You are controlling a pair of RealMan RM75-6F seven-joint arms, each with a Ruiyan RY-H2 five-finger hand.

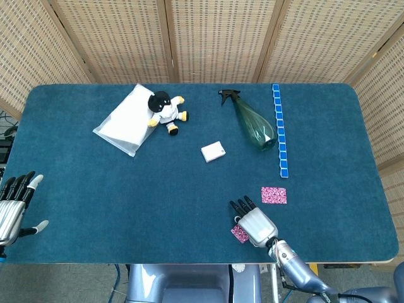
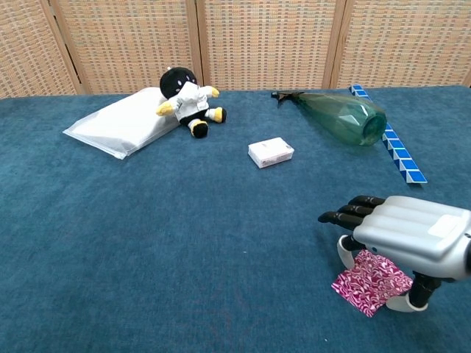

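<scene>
Right hand (image 2: 408,239) is open around the pink patterned packet (image 2: 370,283) at the tabletop's (image 1: 126,189) 6 o'clock edge, the packet lying on the table; second packet (image 1: 274,195) untouched. Left hand (image 1: 12,205) hangs spread, empty.

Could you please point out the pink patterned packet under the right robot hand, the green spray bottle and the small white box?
pink patterned packet (image 2: 370,282), chest view, middle of its visible face.
green spray bottle (image 1: 254,126), head view, wide body.
small white box (image 2: 271,152), chest view, top face.
</scene>
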